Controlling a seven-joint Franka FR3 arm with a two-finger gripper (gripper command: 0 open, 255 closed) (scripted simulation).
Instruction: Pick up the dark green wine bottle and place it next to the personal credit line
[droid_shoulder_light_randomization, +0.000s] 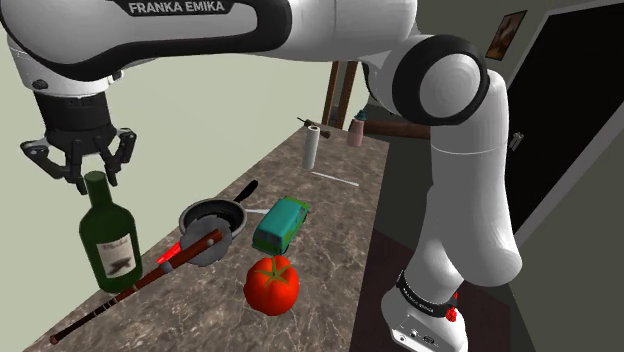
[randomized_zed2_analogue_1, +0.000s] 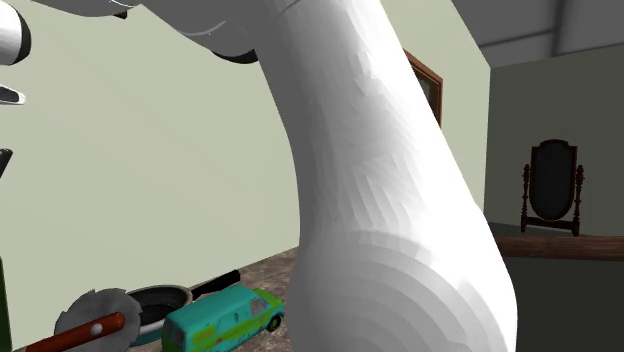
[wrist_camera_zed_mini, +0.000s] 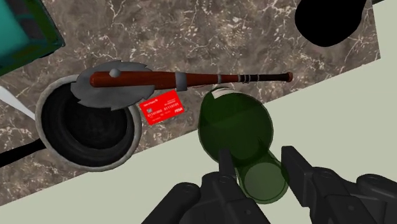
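A brown marbled counter (droid_shoulder_light_randomization: 330, 215) runs along a pale green wall (droid_shoulder_light_randomization: 200, 110). The dark green wine bottle (droid_shoulder_light_randomization: 108, 240) stands upright at the counter's wall-side edge, at the shoulder view's left, showing a pale label.

In the wrist view a red card (wrist_camera_zed_mini: 161, 108) lies flat near the bottle's base, apart from it. A reddish-brown baseball bat (wrist_camera_zed_mini: 191, 79) lies just beyond the card, resting across a grey circular saw blade (wrist_camera_zed_mini: 105, 89). The blade overlaps the rim of a black frying pan (wrist_camera_zed_mini: 89, 124), which sits just beside the card.

Farther from the wall are a teal and green toy van (droid_shoulder_light_randomization: 280, 225) and a red tomato (droid_shoulder_light_randomization: 271, 283). A white paper-towel roll (droid_shoulder_light_randomization: 311, 148) stands well back.

The black gripper (droid_shoulder_light_randomization: 85, 165) hangs directly over the bottle, pointing down. Its fingers (wrist_camera_zed_mini: 299, 167) are spread moderately, one on each side of the bottle's neck top. Whether they touch the glass is hard to judge; a thin gap seems to show.
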